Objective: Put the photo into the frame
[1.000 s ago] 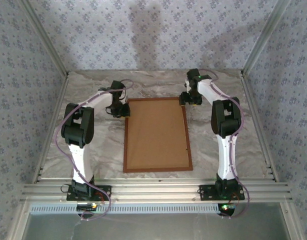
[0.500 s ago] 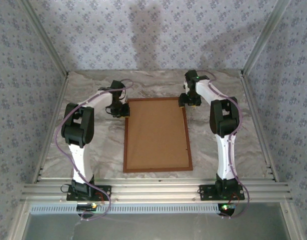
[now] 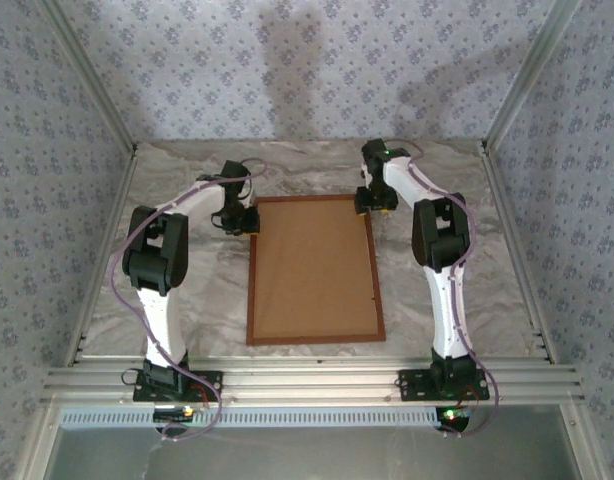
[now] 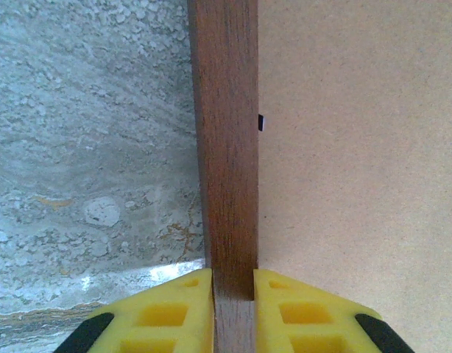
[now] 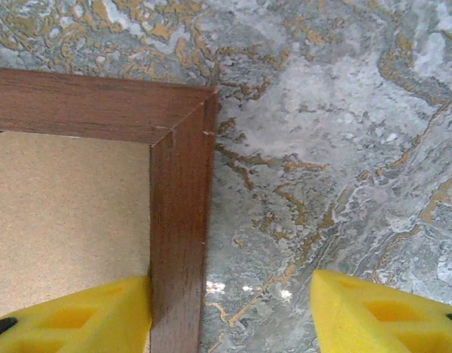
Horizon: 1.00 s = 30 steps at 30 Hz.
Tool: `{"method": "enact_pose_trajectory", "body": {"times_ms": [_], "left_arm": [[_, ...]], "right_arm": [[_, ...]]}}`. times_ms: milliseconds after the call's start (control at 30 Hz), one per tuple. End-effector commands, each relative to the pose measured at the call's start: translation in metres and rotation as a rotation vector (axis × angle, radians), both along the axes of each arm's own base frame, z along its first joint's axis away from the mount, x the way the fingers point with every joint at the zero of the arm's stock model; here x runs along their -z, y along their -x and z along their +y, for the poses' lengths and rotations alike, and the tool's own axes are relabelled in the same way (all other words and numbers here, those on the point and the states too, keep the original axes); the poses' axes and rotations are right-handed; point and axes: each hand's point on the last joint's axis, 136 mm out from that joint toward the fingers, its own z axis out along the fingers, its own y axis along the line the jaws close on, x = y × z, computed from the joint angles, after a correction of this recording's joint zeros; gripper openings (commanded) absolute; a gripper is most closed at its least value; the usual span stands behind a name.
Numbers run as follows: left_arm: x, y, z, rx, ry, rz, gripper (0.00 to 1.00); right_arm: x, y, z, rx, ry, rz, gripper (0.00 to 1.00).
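**A:** Start at our end. What lies there?

**B:** The large, thin, reddish-brown wooden picture frame (image 3: 315, 339) lies flat in the middle of the grey marbled table (image 3: 402, 290). Its long rails run from 6 to 12 o'clock. A plain brown backing board (image 3: 312, 265) fills the opening, so whatever sits beneath it is hidden.

**A:** And at the far end?

**B:** Near the frame's 11 o'clock corner, the left gripper (image 4: 233, 283) is clamped on the left rail, with one yellow jaw outside over the marble and one inside over the board. At the 1 o'clock corner, the right gripper (image 5: 230, 294) stands open astride the right rail. Its inner jaw sits just beside the rail's inner edge, and the outer jaw is well out toward 3 o'clock.

**A:** So how should this step go?

**B:** I judge the aim is a matching hold on the far end. The rail is off-centre between the right jaws, so closing now would likely shove the frame sideways against the left clamp. It would be better to slide that hand toward 9 o'clock until the rail sits midway, then close gently and lift both sides level.
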Motion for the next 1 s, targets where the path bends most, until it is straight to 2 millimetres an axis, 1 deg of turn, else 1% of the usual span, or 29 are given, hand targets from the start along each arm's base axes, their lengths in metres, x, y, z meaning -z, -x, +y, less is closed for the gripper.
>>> {"method": "enact_pose_trajectory", "body": {"times_ms": [0,67,133,233,300,367,400,500,600,700,800,967], "left_arm": [[0.031,0.013,0.007,0.007,-0.061,0.076,0.19],[0.030,0.013,0.007,0.008,-0.062,0.074,0.19],[0.029,0.012,0.008,0.007,-0.065,0.067,0.20],[0.023,0.008,0.010,0.006,-0.073,0.056,0.24],[0.016,0.004,0.011,0.000,-0.072,0.041,0.29],[0.006,-0.003,0.013,-0.006,-0.064,0.017,0.33],[0.000,-0.006,0.013,-0.008,-0.060,0.005,0.37],[-0.020,-0.018,0.016,-0.016,-0.051,-0.035,0.50],[-0.037,-0.028,0.018,-0.023,-0.047,-0.066,0.56],[-0.048,-0.035,0.023,-0.027,-0.058,-0.088,0.58],[-0.052,-0.038,0.031,-0.028,-0.086,-0.096,0.59],[-0.049,-0.038,0.045,-0.019,-0.117,-0.081,0.56]], "right_arm": [[0.040,0.034,-0.015,-0.053,0.152,0.173,0.60],[0.033,0.030,-0.015,-0.050,0.144,0.159,0.60],[0.023,0.022,-0.012,-0.036,0.096,0.134,0.60],[-0.007,0.008,-0.011,-0.001,0.019,0.065,0.62],[-0.028,0.001,-0.012,0.026,-0.044,0.018,0.62],[-0.045,0.000,-0.015,0.046,-0.090,-0.021,0.62],[-0.052,0.001,-0.017,0.052,-0.115,-0.040,0.63],[-0.066,0.010,-0.017,0.075,-0.177,-0.074,0.63],[-0.067,0.024,-0.015,0.095,-0.229,-0.088,0.64],[-0.061,0.040,-0.012,0.119,-0.278,-0.083,0.63],[-0.051,0.055,-0.008,0.133,-0.307,-0.071,0.62],[-0.036,0.078,0.001,0.151,-0.333,-0.043,0.59]]}}
